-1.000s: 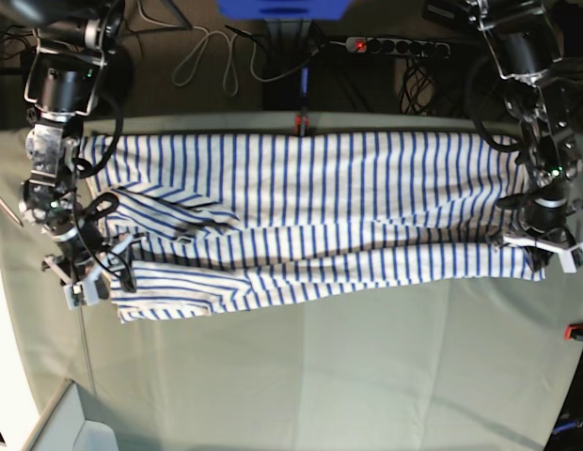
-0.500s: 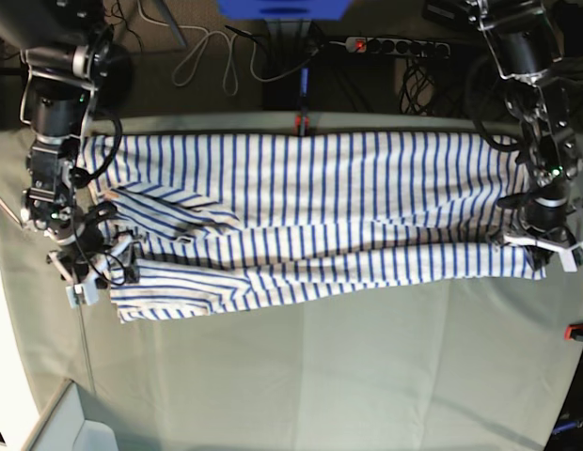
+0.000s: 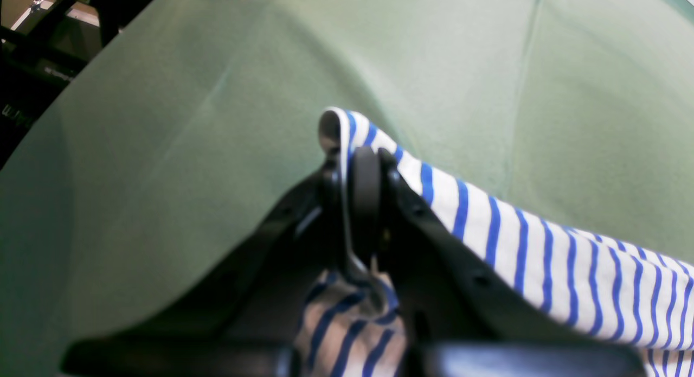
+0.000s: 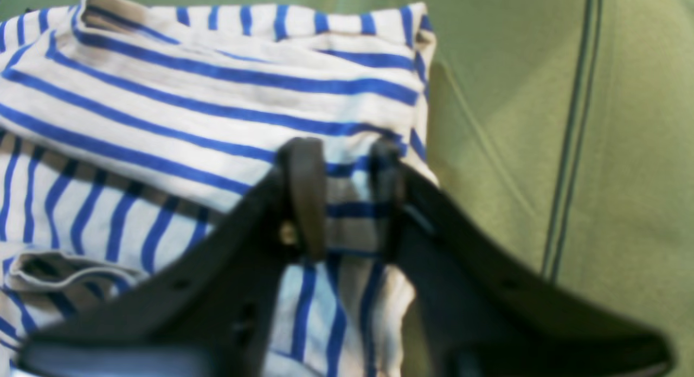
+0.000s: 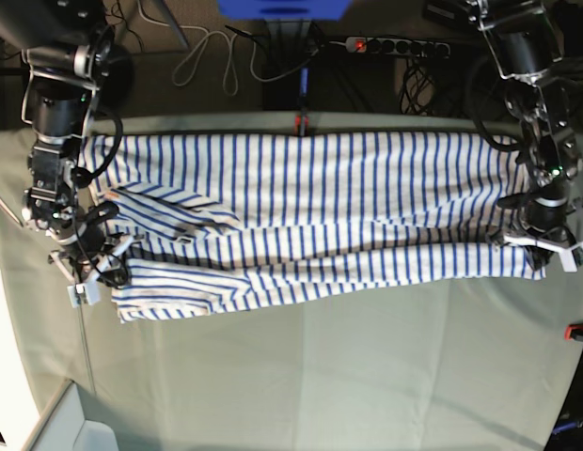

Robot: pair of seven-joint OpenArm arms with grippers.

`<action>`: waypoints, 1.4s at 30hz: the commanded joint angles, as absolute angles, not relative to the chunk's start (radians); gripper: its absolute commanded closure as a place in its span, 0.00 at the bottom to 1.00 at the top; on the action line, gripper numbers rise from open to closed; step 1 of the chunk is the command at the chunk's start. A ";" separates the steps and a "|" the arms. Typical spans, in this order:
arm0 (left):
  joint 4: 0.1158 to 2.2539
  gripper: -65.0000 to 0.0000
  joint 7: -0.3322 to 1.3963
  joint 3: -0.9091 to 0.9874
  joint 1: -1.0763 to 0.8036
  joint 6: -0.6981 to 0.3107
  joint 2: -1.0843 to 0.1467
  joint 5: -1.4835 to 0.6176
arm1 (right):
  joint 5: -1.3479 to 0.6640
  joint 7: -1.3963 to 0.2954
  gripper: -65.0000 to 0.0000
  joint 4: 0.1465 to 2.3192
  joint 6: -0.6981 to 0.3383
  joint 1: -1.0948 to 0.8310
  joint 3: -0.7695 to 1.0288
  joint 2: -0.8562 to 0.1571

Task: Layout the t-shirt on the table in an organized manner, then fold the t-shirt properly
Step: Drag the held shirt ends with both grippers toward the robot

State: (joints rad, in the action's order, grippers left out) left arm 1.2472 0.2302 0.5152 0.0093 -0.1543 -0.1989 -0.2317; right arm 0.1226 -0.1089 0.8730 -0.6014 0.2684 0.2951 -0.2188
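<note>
The left tool (image 3: 360,176) is being kept clamped on a corner of the t-shirt (image 5: 310,216), while the right tool (image 4: 347,198) is being closed around the opposite hem corner, jaws narrowly apart with cloth between. The shirt is being spread across the far half of the counter (image 5: 348,376); a fold towards the bare near half is judged next.

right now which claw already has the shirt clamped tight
The left claw, at the base view's right: its jaws are shut on the t-shirt's folded corner. The right claw only straddles cloth, a gap showing between its fingers.
</note>
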 commanded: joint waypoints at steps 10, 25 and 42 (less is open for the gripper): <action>1.271 1.00 0.202 0.522 0.027 -0.156 -0.213 -0.236 | 0.105 -0.085 1.00 0.912 -0.608 0.285 0.314 -0.232; 1.353 1.00 0.202 0.524 -0.035 -0.156 -0.208 -0.236 | 0.104 -0.087 1.00 1.348 -0.616 -0.010 0.433 -0.113; 1.374 1.00 0.200 0.588 -0.094 -0.156 -0.209 -0.236 | 0.010 -0.090 1.00 1.440 -0.616 -0.131 0.472 -0.111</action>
